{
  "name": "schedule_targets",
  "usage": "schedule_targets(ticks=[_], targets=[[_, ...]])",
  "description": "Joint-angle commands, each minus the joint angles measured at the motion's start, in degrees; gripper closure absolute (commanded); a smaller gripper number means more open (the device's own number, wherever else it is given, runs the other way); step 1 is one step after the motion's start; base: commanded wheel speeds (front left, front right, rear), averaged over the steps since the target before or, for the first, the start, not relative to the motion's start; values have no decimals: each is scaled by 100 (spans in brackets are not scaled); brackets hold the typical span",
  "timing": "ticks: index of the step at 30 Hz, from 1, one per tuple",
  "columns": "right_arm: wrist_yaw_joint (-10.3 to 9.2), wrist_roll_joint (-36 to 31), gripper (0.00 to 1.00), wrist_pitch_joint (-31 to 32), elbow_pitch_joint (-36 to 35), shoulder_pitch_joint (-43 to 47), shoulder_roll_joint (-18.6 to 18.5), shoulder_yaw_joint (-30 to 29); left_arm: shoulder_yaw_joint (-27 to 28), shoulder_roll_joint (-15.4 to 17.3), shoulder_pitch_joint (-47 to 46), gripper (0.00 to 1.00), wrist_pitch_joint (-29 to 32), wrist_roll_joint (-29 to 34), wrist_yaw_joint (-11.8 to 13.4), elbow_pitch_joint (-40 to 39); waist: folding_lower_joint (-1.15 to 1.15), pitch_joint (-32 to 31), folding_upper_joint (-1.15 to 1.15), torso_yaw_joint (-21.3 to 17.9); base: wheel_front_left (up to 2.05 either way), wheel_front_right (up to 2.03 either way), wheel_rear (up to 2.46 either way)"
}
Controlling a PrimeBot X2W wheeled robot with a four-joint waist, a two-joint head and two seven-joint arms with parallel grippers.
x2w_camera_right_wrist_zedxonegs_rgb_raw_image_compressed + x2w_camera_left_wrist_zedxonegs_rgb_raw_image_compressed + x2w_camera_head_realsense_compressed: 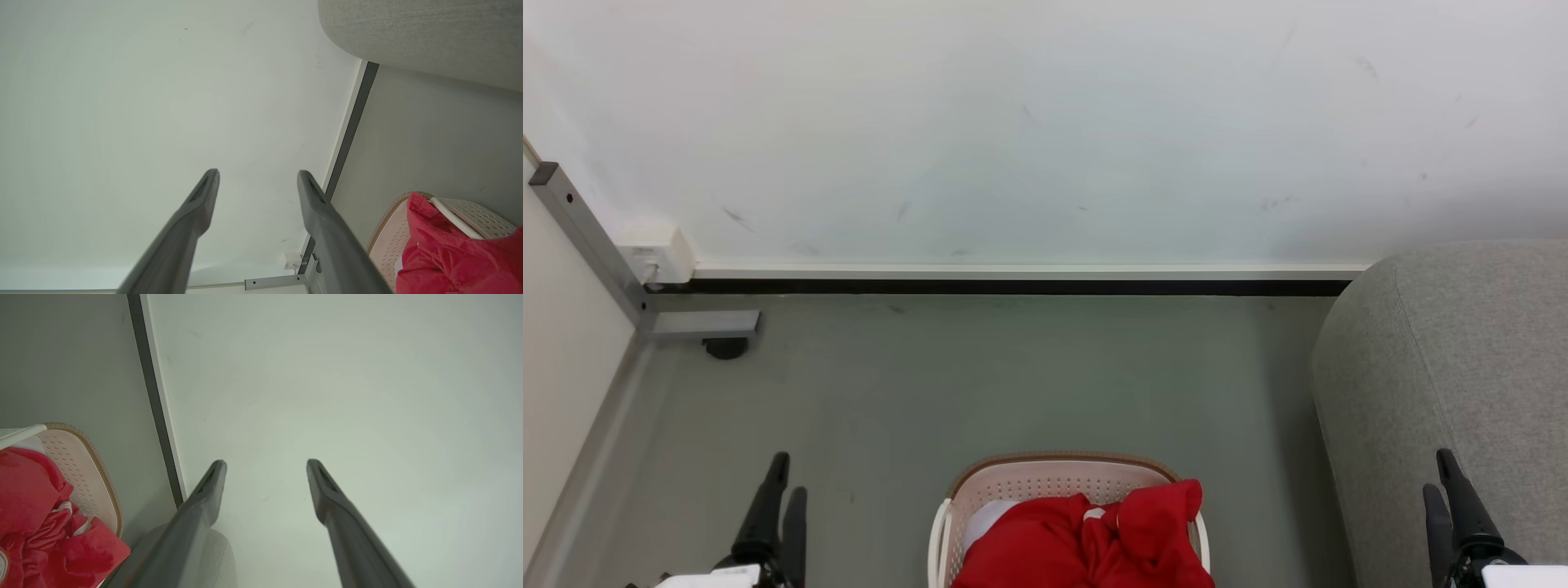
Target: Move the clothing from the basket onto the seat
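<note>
Red clothing (1086, 543): lay heaped in the basket (1045, 482), none lifted out.
Grey seat (1462, 367): stood near the basket's right, no clothing on it.
Left pincer (790, 478): gaped wide, held nothing.
Right pincer (1437, 472): gaped wide, held nothing.
Progress: whole move remained.

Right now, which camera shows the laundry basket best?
The head view: the basket sits centred at its bottom edge, far rim and both sides showing, red clothes heaped inside. The left wrist view catches one end at its left edge; the right wrist view, a corner at lower right.
</note>
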Motion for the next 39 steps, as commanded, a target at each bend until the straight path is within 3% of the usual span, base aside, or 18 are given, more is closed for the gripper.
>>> schedule_targets(ticks=[1,7,17,26,39], targets=[[-1,-62,0,-62,-132,-139,-46,51,-3,32,-131,0,-77,49,-10,-143,0,1,0,-1,0,0,0],[-1,-255,0,-231,-225,-180,-61,220,-59,39,-155,0,-240,323,-12,-277,0,7,0,-7,0,0,0],[-2,-925,0,-480,-504,-195,-71,407,-129,50,-153,0,-489,1397,-16,-509,0,10,0,-24,0,0,0],[-3,-1882,0,-682,-603,-226,-102,568,-205,60,-131,0,-691,2686,-1,-637,0,19,0,-41,0,0,0],[-4,-3673,0,-944,-600,-264,-137,710,-387,72,-78,0,-952,4130,258,-736,0,13,0,-73,0,0,0]])
